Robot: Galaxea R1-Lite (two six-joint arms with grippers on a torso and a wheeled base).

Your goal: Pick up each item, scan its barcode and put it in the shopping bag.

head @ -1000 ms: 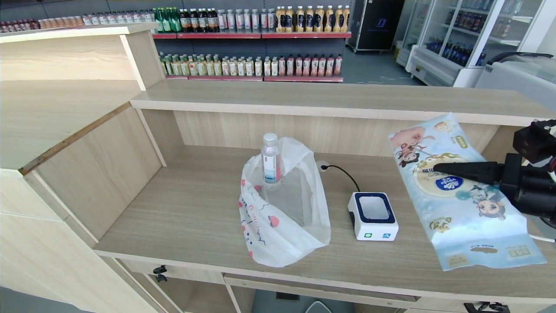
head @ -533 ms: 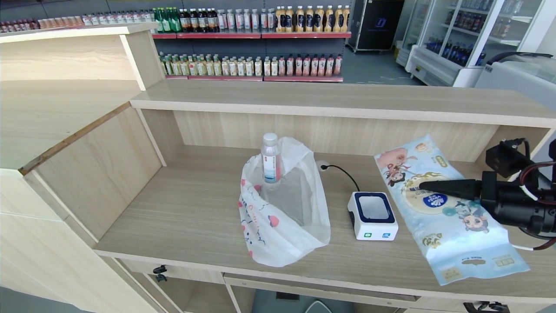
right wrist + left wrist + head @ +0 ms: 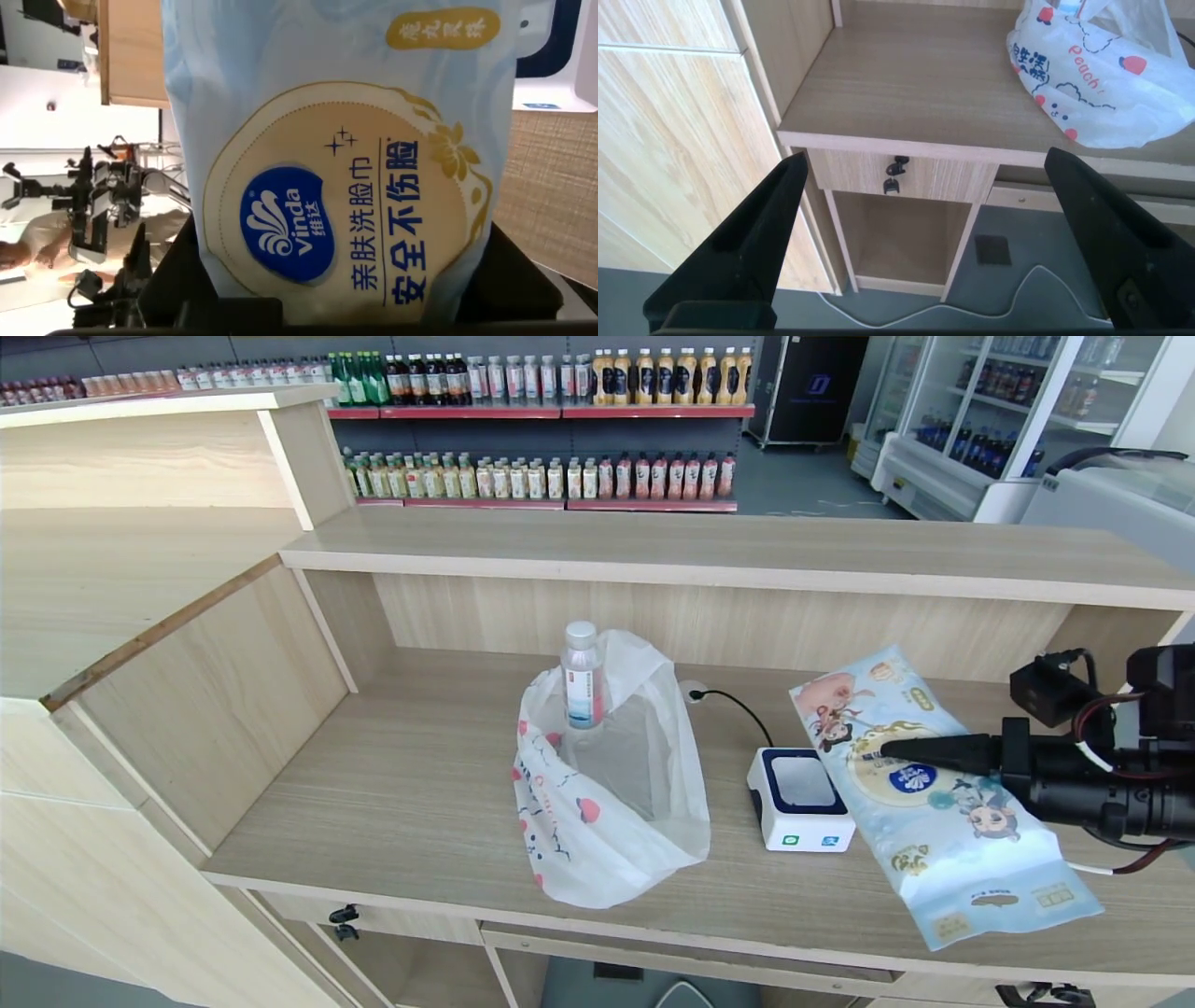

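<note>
- Right gripper clamps the pack flat, its edge just over the scanner, presumably to face an underside barcode to the window
- Bag stands open beside the scanner, bottle inside, ready to receive
- Left gripper hangs before the counter, fingers wide

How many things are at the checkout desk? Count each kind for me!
bottle: 1
shopping bag: 1
scanner: 1
tissue pack: 1
Total: 4
</note>
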